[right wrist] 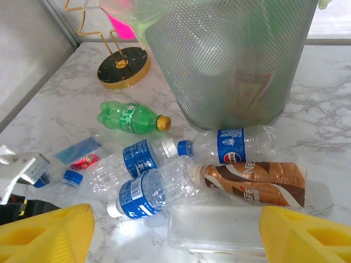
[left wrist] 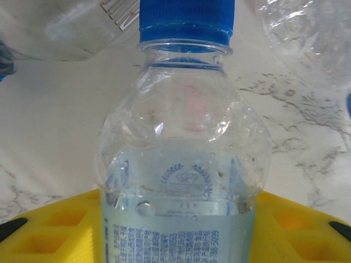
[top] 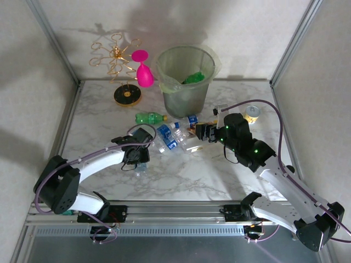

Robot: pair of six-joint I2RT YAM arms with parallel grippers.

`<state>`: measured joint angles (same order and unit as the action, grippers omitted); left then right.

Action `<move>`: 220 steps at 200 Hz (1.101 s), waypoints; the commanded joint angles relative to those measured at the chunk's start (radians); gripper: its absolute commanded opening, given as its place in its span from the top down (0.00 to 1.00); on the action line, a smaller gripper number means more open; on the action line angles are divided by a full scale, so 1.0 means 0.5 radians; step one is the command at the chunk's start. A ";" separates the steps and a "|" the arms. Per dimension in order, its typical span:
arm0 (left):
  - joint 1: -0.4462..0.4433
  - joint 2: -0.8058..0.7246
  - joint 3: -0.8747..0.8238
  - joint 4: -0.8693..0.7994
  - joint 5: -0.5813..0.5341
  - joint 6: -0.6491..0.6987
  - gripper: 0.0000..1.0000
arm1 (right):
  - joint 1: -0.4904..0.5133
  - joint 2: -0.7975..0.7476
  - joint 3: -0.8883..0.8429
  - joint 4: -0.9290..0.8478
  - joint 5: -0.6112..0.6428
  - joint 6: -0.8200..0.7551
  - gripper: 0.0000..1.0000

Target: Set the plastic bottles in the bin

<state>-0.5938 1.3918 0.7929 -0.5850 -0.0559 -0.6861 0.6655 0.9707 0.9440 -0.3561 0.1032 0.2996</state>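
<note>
The left hand [top: 136, 155], left of centre in the overhead frame, was clamped on a clear crushed plastic bottle with a blue cap [left wrist: 181, 153], long axis running straight out between the pads [left wrist: 49, 230], cap farthest from the wrist. The translucent grey-green round bin [top: 184, 98] lay up and right of it, at upper centre. The right hand [top: 202, 132], jaws apart, faced the loose bottles [top: 170, 134] on the surface [top: 181, 175].

Table [top: 181, 175]: white marble-look top, grey veins. Pale textured walls closed three sides: back wall [top: 219, 22], left wall [top: 27, 82], right wall [top: 323, 71]. Metal posts [top: 55, 41] rose at both far corners. Ridged metal rail [top: 175, 211] ran along near edge. Soft shadows lay on back wall.
</note>
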 commanded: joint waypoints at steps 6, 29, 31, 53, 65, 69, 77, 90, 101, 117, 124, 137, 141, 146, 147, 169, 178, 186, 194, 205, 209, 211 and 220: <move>-0.027 -0.153 0.131 -0.155 0.022 -0.056 0.50 | 0.016 -0.042 0.046 -0.003 0.001 -0.018 0.21; -0.041 -0.249 0.180 -0.211 0.047 -0.096 0.50 | 0.016 -0.075 0.044 -0.003 0.008 -0.004 0.21; -0.045 -0.258 0.185 -0.215 0.050 -0.099 0.50 | 0.015 -0.076 0.045 -0.003 0.011 -0.002 0.21; -0.072 -0.338 0.248 -0.245 0.044 -0.103 0.50 | 0.016 -0.090 0.043 -0.003 0.010 0.007 0.21; -0.093 -0.375 0.315 -0.272 -0.011 -0.100 0.50 | 0.016 -0.092 0.045 -0.004 0.021 0.007 0.21; -0.102 -0.388 0.338 -0.278 -0.027 -0.100 0.50 | 0.016 -0.096 0.045 -0.003 0.026 0.008 0.21; -0.110 -0.416 0.386 -0.278 -0.041 -0.088 0.50 | 0.016 -0.102 0.042 -0.006 0.040 0.011 0.21; -0.116 -0.456 0.491 -0.277 -0.054 -0.070 0.50 | 0.016 -0.119 0.042 0.001 0.054 0.009 0.21; -0.116 -0.472 0.606 -0.281 -0.081 -0.051 0.50 | 0.016 -0.129 0.049 -0.003 0.078 0.011 0.21; -0.116 -0.453 0.810 -0.253 -0.085 0.013 0.50 | 0.016 -0.138 0.066 -0.029 0.147 0.010 0.21; -0.116 -0.435 0.894 -0.222 -0.081 0.035 0.49 | 0.016 -0.143 0.077 -0.039 0.176 0.013 0.21; -0.115 -0.362 1.055 -0.165 -0.075 0.066 0.49 | 0.016 -0.160 0.084 -0.042 0.235 0.020 0.21; -0.116 -0.329 1.107 -0.153 -0.073 0.071 0.49 | 0.016 -0.166 0.085 -0.045 0.255 0.020 0.21; -0.116 -0.285 1.179 -0.144 -0.074 0.084 0.49 | 0.016 -0.175 0.088 -0.049 0.276 0.023 0.21; -0.116 -0.274 1.192 -0.142 -0.072 0.085 0.49 | 0.016 -0.176 0.088 -0.049 0.280 0.023 0.21; -0.116 -0.059 1.493 -0.072 -0.053 0.130 0.50 | 0.016 -0.224 0.097 -0.070 0.373 0.029 0.21; -0.116 0.029 1.599 -0.024 -0.032 0.142 0.50 | 0.016 -0.237 0.103 -0.082 0.401 0.029 0.21; -0.113 0.101 1.692 0.012 -0.019 0.135 0.50 | 0.016 -0.237 0.119 -0.106 0.421 0.026 0.21; -0.113 0.177 1.784 0.057 0.002 0.128 0.50 | 0.016 -0.233 0.140 -0.136 0.442 0.026 0.21; -0.110 0.285 1.900 0.123 0.044 0.117 0.50 | 0.016 -0.230 0.161 -0.163 0.453 0.026 0.21; -0.108 0.329 1.949 0.133 0.052 0.113 0.50 | 0.016 -0.230 0.166 -0.168 0.452 0.027 0.21; -0.107 0.356 1.977 0.138 0.053 0.112 0.50 | 0.016 -0.229 0.169 -0.170 0.451 0.025 0.21; -0.097 0.475 2.118 0.137 0.083 0.104 0.50 | 0.016 -0.236 0.179 -0.182 0.444 0.021 0.21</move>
<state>-0.6464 1.5242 1.7206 -0.5758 -0.0559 -0.6472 0.6659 0.8661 0.9924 -0.4145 0.2874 0.3035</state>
